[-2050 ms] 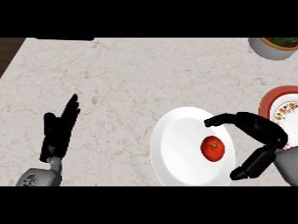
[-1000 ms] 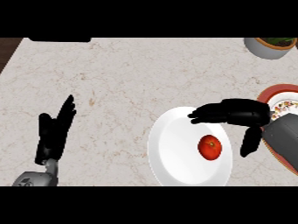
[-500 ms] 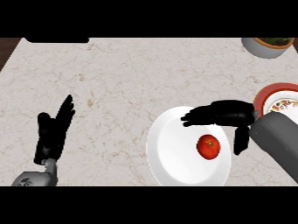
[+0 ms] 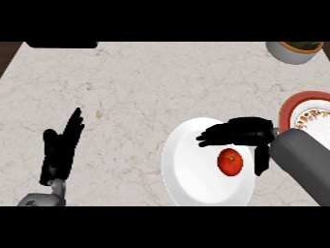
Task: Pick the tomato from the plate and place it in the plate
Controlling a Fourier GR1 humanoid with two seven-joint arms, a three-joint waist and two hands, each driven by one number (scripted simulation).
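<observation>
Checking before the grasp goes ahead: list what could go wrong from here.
1. The right hand arches over the tomato with fingers not yet round it; a round tomato may roll across the white plate when touched.
2. The red-rimmed plate lies close beside the right forearm, which might nudge it during the carry.

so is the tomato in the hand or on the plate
On the plate: the tomato rests on the white plate; the right hand arches over it, fingers not closed round it.
</observation>
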